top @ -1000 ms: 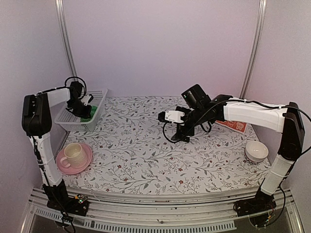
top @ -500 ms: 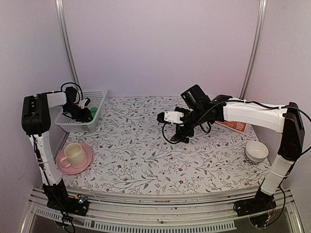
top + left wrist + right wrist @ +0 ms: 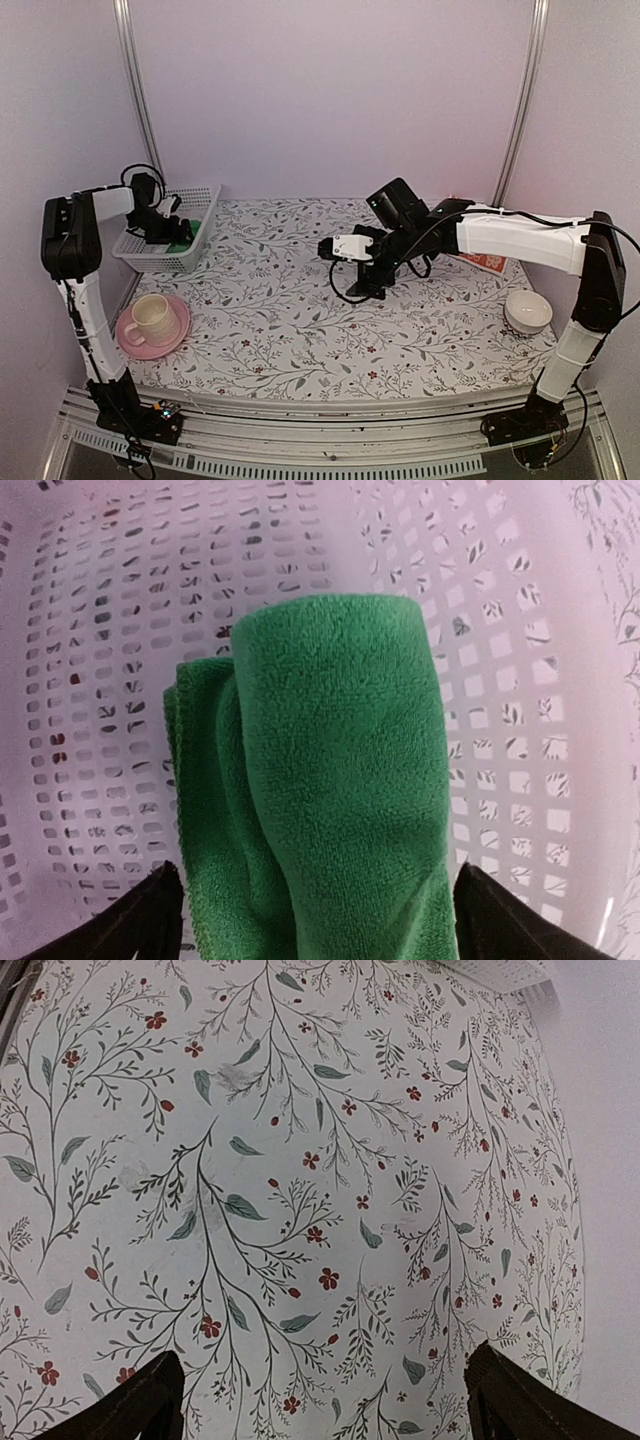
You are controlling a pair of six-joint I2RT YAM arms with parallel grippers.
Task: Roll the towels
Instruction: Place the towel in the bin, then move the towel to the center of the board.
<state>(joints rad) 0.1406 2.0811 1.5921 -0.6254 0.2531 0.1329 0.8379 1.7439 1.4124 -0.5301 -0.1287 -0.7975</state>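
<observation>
The green towel (image 3: 330, 770) is a finished roll lying on the floor of the white basket (image 3: 520, 680), with a looser folded edge showing along one side. Your left claw (image 3: 318, 912) is down inside the basket and released. Its fingers (image 3: 150, 925) are spread wide on either side of the roll's near end, just beside the cloth and not squeezing it. The towel seems to have been put in the basket for storage, so this half of the task looks done.

The red towel (image 3: 487, 262) is well away from the basket, on the far side of the table. Only a flat-looking patch of orange-red with white marks shows, because your right arm covers most of it. It appears not yet rolled.

Your right claw (image 3: 325, 1395) hangs over the middle of the table, between the basket and the red towel. Its fingers are apart, with nothing but bare cloth under them. It seems to be waiting, or on its way to that towel.

The table is covered by a white tablecloth (image 3: 300, 330) printed with grey-green sprigs and small red flowers. Just in front of the basket, a cream cup (image 3: 150, 318) stands on a pink plate (image 3: 178, 338). A white bowl (image 3: 527, 312) sits across the table from the basket, near the red towel. Plain pale walls (image 3: 330, 100) and two metal poles (image 3: 135, 90) enclose the space.
</observation>
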